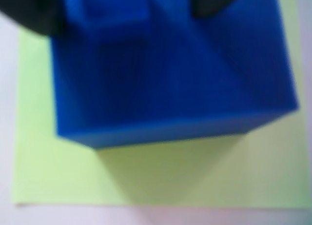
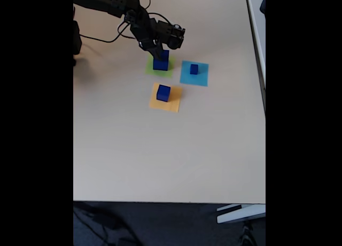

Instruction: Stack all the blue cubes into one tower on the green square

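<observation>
Above blurred large blue cube [image 1: 170, 73], pincer [image 2: 159, 55] tips visible.

This looks like an office or a lab workroom. A wide, pale beige table [image 2: 160, 150] of plain laminate fills the fixed view, with dark carpet-like floor [image 2: 160, 224] below its near edge at six o'clock. A second pale desk [image 2: 257, 16] stands just beside it at two o'clock, and a grey-white furniture foot [image 2: 239, 214] pokes out at five o'clock. Black cables [image 2: 101, 40] trail across the tabletop at eleven o'clock. Flat daylight, no domestic clutter.
</observation>
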